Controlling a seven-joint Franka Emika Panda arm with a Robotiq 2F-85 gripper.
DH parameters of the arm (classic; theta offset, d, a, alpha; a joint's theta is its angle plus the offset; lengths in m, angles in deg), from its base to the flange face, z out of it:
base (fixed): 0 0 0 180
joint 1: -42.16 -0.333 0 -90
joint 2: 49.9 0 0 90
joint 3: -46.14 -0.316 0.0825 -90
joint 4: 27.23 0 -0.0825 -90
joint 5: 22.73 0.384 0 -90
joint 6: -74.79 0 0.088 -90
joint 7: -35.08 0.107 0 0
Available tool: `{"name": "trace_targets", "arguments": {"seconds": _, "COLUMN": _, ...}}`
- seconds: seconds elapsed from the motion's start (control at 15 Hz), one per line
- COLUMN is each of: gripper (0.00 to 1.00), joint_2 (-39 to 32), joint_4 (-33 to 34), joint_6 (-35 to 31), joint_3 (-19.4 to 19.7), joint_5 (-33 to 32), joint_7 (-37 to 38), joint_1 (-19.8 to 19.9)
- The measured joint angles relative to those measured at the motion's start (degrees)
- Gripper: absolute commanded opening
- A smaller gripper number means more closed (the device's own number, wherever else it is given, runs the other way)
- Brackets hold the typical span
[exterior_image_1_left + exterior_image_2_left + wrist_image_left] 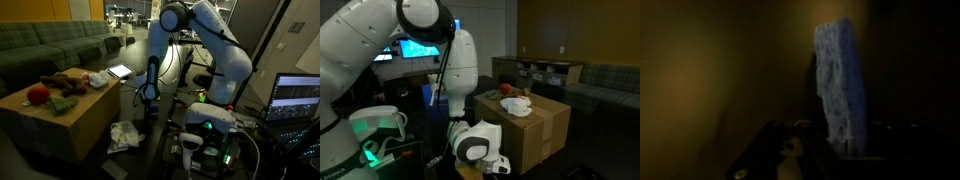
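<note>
Cardboard forms the big brown box (75,120) at the left in an exterior view. A round red ball (38,95) sits near its left edge and a flat white tablet (120,71) at its far right corner. A crumpled white cloth (123,135) lies on the table top by the box's right wall. Just right of that edge the dark gripper (148,100) hangs low, apart from the box, with only a narrow strip of table top around it. Further right, the robot's white base (215,120) closes off the gap.

In the wrist view a blue, rough-textured rectangular block (840,80) stands upright right of centre, its lower end down by the gripper. The fingers are nearly closed on it.
</note>
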Motion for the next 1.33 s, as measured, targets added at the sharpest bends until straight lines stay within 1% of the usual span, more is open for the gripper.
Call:
{"name": "trace_targets", "arguments": {"seconds": 0.33, "gripper": 0.03, "joint_2": 0.6, "joint_4": 0.9, "joint_6": 3.3, "joint_3": 0.1, "joint_5": 0.0, "joint_7": 0.1, "joint_1": -1.0}}
{"name": "trace_targets", "arguments": {"seconds": 0.47, "gripper": 0.03, "joint_2": 2.4, "joint_4": 0.9, "joint_6": 6.0, "joint_3": 0.7, "joint_5": 0.0, "joint_7": 0.9, "joint_1": -2.1}}
{"name": "trace_targets", "arguments": {"seconds": 0.6, "gripper": 0.03, "joint_2": 5.4, "joint_4": 0.6, "joint_6": 10.1, "joint_3": 1.8, "joint_5": 0.0, "joint_7": 2.6, "joint_1": -3.9}}
{"name": "trace_targets", "arguments": {"seconds": 0.8, "gripper": 0.03, "joint_2": 11.9, "joint_4": 0.4, "joint_6": 17.4, "joint_3": 4.0, "joint_5": -1.4, "joint_7": 7.8, "joint_1": -7.8}}
{"name": "trace_targets", "arguments": {"seconds": 1.0, "gripper": 0.03, "joint_2": 19.2, "joint_4": 1.0, "joint_6": 24.8, "joint_3": 6.1, "joint_5": -6.0, "joint_7": 15.6, "joint_1": -11.8}}
{"name": "trace_targets", "arguments": {"seconds": 1.13, "gripper": 0.03, "joint_2": 23.9, "joint_4": 2.1, "joint_6": 30.0, "joint_3": 6.2, "joint_5": -9.3, "joint_7": 20.5, "joint_1": -13.2}}
{"name": "trace_targets", "arguments": {"seconds": 1.33, "gripper": 0.03, "joint_2": 29.4, "joint_4": 5.4, "joint_6": 36.4, "joint_3": 4.9, "joint_5": -12.0, "joint_7": 25.0, "joint_1": -13.3}}
